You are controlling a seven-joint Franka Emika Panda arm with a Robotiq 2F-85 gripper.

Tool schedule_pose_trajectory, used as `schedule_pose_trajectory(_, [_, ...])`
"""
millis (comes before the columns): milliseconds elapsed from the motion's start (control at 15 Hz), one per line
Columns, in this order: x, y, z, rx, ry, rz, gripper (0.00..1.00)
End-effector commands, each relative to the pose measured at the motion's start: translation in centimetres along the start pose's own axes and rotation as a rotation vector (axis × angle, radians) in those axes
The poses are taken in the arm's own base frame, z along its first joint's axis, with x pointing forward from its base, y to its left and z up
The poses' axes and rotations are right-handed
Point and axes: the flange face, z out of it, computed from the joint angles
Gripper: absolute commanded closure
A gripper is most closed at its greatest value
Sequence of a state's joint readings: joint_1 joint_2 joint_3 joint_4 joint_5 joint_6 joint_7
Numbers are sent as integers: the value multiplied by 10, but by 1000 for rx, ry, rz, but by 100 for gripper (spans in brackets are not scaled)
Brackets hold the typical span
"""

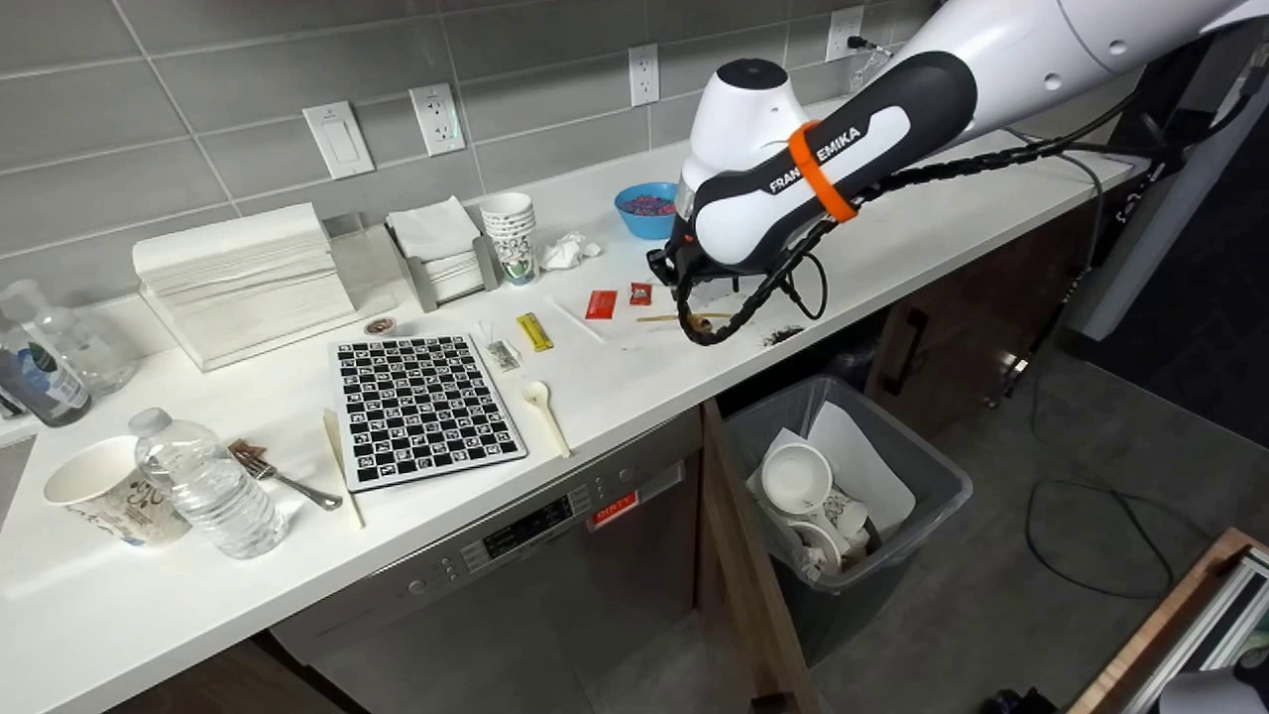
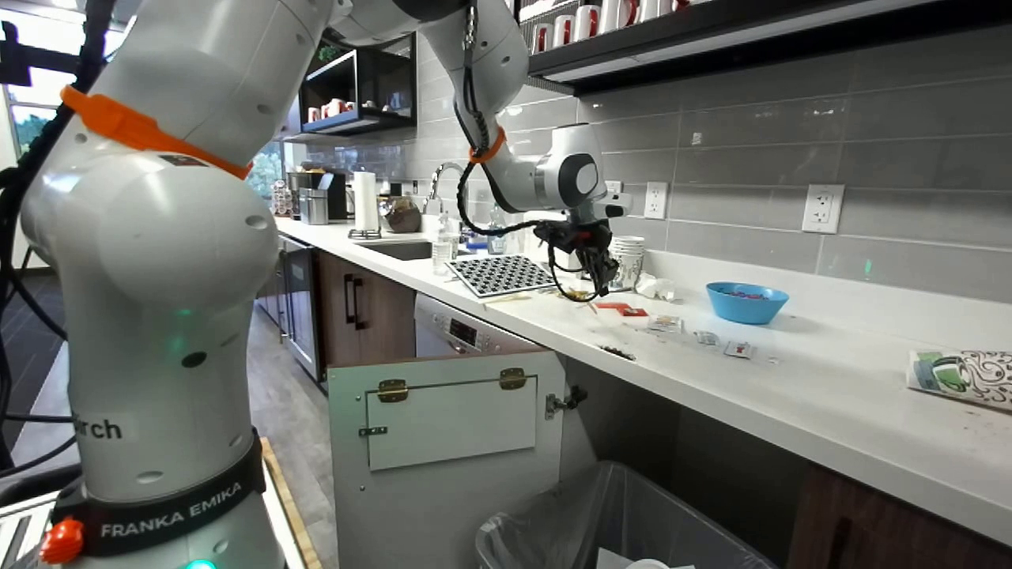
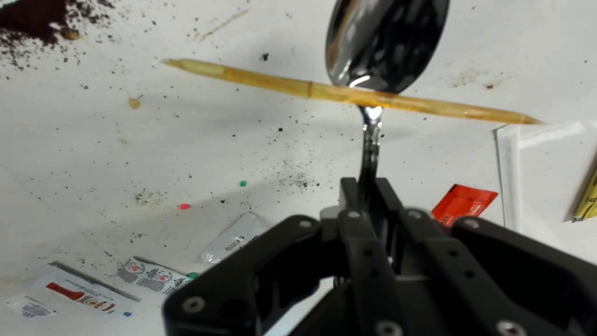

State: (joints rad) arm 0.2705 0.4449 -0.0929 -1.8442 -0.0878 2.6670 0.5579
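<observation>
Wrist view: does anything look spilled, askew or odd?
Yes. A loose, dark granular pile at the top left looks spilled, with specks scattered across the white counter. Also odd: a yellowish stick crosses over the neck of the metal spoon held in the fingers.

wrist vw | spoon (image 3: pixel 387 44): tip cut @ top, rear hid by gripper (image 3: pixel 368 191) | yel pkt (image 3: pixel 589 199): cut R

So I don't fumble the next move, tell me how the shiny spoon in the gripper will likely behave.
The shiny spoon is probably stiff, as its mirror-like finish suggests metal. Pinched by the gripper on its narrow handle, it may twist. If tilted, it could shed the amber stick that appears to lie across it.
</observation>
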Motion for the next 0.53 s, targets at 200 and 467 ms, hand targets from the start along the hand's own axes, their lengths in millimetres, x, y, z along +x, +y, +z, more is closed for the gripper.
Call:
schedule_pose_trajectory(200, [1, -1, -5, 6, -6, -28, 97])
schedule_pose_trajectory(467, [-1, 9, -23, 26, -6, -41, 97])
